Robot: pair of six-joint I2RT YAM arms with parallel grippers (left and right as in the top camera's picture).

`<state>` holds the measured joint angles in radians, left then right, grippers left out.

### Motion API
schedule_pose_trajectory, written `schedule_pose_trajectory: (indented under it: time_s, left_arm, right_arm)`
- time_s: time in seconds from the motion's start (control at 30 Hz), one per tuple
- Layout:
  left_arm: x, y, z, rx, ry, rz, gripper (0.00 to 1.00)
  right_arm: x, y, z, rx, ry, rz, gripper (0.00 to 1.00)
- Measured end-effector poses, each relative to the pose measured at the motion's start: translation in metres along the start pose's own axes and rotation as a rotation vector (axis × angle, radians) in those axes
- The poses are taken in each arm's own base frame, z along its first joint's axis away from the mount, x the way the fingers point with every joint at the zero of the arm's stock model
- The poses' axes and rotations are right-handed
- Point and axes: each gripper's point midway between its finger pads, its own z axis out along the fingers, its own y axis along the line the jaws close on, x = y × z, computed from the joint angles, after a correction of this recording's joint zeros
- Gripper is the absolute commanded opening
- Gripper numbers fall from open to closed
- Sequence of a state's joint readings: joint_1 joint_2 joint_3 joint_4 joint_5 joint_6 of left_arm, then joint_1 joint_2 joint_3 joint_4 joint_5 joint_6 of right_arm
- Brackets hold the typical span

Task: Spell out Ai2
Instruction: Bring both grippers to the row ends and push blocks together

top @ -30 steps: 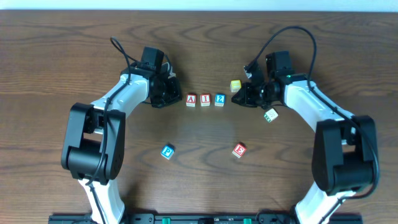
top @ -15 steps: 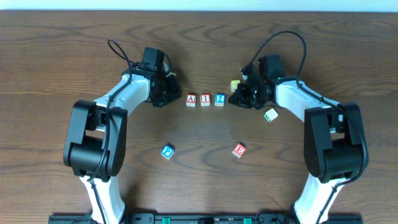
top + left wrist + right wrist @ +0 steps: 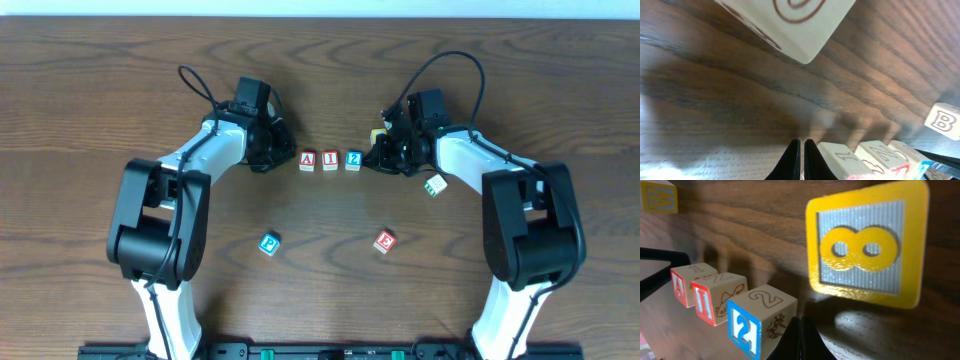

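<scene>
Three white cubes stand in a row at the table's middle back: red A cube (image 3: 307,160), red I cube (image 3: 330,160), blue 2 cube (image 3: 353,159). My left gripper (image 3: 285,157) is shut and empty, its tips on the wood just left of the A cube (image 3: 840,156). My right gripper (image 3: 372,160) is shut and empty, its tips (image 3: 800,340) against the right side of the 2 cube (image 3: 755,322). The right wrist view also shows the I cube (image 3: 715,300) and the A cube (image 3: 687,282).
A yellow 8 cube (image 3: 867,247) sits behind my right gripper, partly hidden in the overhead view (image 3: 378,135). A green-marked cube (image 3: 435,185) lies to the right. The teal P cube (image 3: 268,243) and red E cube (image 3: 385,241) lie nearer the front. A cube with a red ring (image 3: 790,20) is close to the left wrist camera.
My right gripper has moved left up to the 2 cube. My left gripper has edged right toward the A cube. The row of cubes has not moved.
</scene>
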<state>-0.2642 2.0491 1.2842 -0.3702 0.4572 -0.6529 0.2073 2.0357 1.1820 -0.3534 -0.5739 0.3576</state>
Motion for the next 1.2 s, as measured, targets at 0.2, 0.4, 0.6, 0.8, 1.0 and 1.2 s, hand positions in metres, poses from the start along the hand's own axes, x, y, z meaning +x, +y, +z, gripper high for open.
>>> schedule_pose_trajectory:
  time_s: [0.2, 0.4, 0.6, 0.8, 1.0, 1.2]
  left_arm:
    - [0.002, -0.002, 0.004, 0.006, 0.008, -0.02, 0.06]
    - [0.006, -0.007, 0.006, 0.011, 0.01, -0.024, 0.06]
    - [0.009, -0.011, 0.008, 0.015, 0.012, -0.024, 0.06]
    - [0.008, -0.012, 0.008, 0.017, 0.01, -0.041, 0.06]
    - [0.008, -0.012, 0.008, 0.016, 0.01, -0.046, 0.06]
    - [0.012, -0.015, 0.01, 0.016, 0.016, -0.04, 0.06]
  right_arm:
    - [-0.001, 0.0, 0.001, 0.0, -0.006, -0.002, 0.01]
    - [-0.002, 0.006, 0.004, -0.006, -0.011, -0.018, 0.01]
    - [0.001, 0.01, 0.006, -0.007, -0.004, -0.028, 0.01]
    - [0.001, 0.01, 0.006, -0.007, -0.004, -0.024, 0.01]
    - [0.001, 0.01, 0.006, -0.007, -0.003, -0.02, 0.02]
    - [0.004, 0.013, 0.009, -0.008, 0.004, -0.026, 0.01]
